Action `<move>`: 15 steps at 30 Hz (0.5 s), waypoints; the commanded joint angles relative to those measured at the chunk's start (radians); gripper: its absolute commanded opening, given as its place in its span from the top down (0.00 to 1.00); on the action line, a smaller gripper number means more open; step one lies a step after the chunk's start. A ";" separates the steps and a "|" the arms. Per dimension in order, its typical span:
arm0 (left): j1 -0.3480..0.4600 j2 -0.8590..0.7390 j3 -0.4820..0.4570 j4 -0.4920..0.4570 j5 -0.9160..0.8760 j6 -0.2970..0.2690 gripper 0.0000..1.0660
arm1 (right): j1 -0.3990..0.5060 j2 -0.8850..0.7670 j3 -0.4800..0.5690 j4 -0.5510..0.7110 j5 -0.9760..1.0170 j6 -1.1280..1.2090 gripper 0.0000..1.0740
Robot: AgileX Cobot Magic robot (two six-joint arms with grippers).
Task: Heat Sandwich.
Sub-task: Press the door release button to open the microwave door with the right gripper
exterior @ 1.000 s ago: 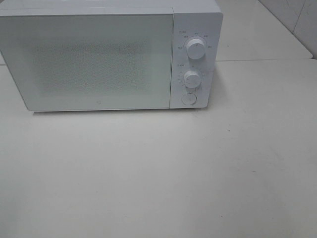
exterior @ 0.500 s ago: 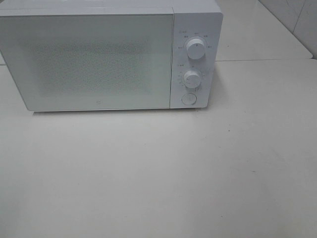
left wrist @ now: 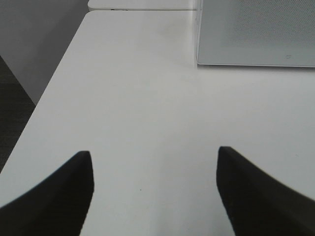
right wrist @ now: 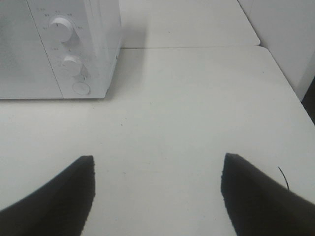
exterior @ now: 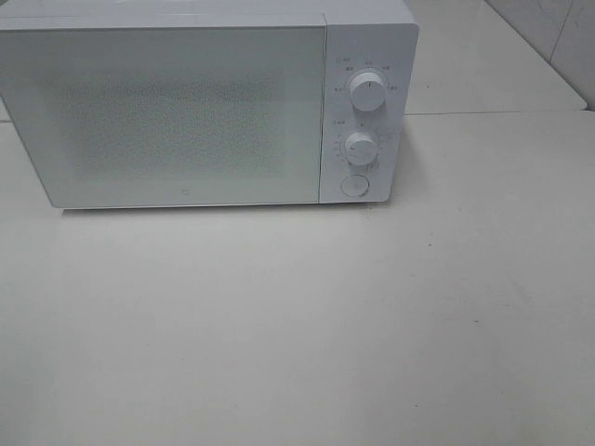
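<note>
The sandwich is out of view in every frame. A white microwave [exterior: 209, 102] stands at the back of the table with its door [exterior: 167, 116] shut; two knobs [exterior: 367, 93] and a round button [exterior: 354, 186] sit on its right panel. Neither arm shows in the exterior high view. In the left wrist view my left gripper [left wrist: 155, 169] is open over bare table, with the microwave [left wrist: 256, 32] ahead of it. My right gripper [right wrist: 157, 174] is open too, nothing between its fingers, and the microwave's control panel [right wrist: 69, 54] lies beyond it.
The white table [exterior: 307, 316] spreads in front of the microwave. Its left edge [left wrist: 42, 98] drops to a dark floor. A seam [exterior: 493, 112] joins a second table behind, and a tiled wall [exterior: 558, 32] rises at the back right.
</note>
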 commanded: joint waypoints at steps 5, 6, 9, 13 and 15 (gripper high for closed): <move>-0.007 -0.016 0.002 0.004 -0.016 -0.007 0.36 | 0.002 -0.024 -0.004 -0.016 0.084 0.016 0.34; -0.007 -0.016 0.002 0.004 -0.016 -0.007 0.36 | 0.002 -0.024 -0.004 -0.016 0.080 0.017 0.34; -0.007 -0.016 0.002 0.004 -0.016 -0.007 0.36 | 0.002 -0.024 0.006 -0.019 0.060 0.017 0.34; -0.007 -0.016 0.002 0.004 -0.016 -0.007 0.36 | 0.002 -0.024 0.011 -0.020 0.052 0.017 0.34; -0.007 -0.016 0.002 0.004 -0.016 -0.007 0.36 | 0.002 -0.024 0.011 -0.022 0.052 0.018 0.34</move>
